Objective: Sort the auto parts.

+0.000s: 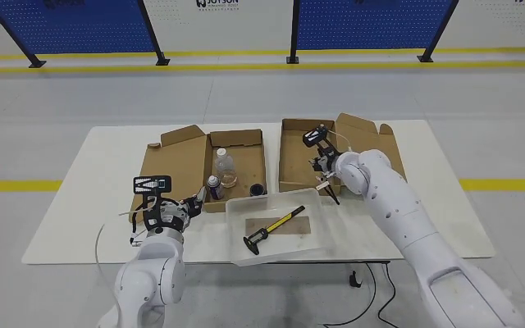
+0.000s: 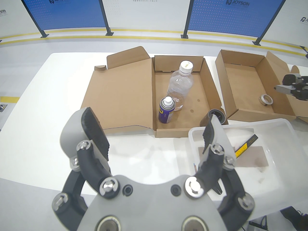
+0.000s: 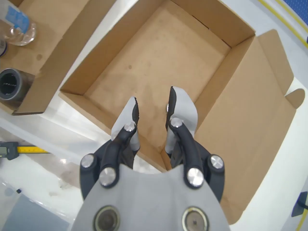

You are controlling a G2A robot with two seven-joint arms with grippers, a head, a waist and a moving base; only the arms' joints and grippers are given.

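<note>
Hovering over the 5 o'clock corner of the right-hand open brown cardboard box [image 3: 149, 56], the right gripper [image 3: 154, 94] shows its jaws parted with nothing between them. The small silver metal ring [image 2: 266, 100] lies on that box's floor just beneath the fingers; whether it touches them I cannot tell. The left gripper [image 2: 149, 115] hangs above the white table [image 1: 98, 189] at 9 o'clock of the shallow clear plastic tray [image 1: 233, 230], its jaws spread wide and empty.

The left-hand open brown cardboard box [image 2: 192, 85], at 11 o'clock of the tray, holds a clear plastic bottle [image 2: 180, 87], a purple spray can [image 2: 165, 111] and, in its 5 o'clock corner, a dark metal cylinder [image 3: 10, 86]. A yellow-and-black digital caliper [image 1: 275, 228] lies diagonally in the tray.

Judgement: the ring looks sorted, and the caliper is the main item waiting. Next move — the right gripper rises clear of the box wall and heads toward 7 o'clock. It then turns its jaws across the caliper's slim beam. The tool lies flat, so the pads must come down close to the tray floor.
</note>
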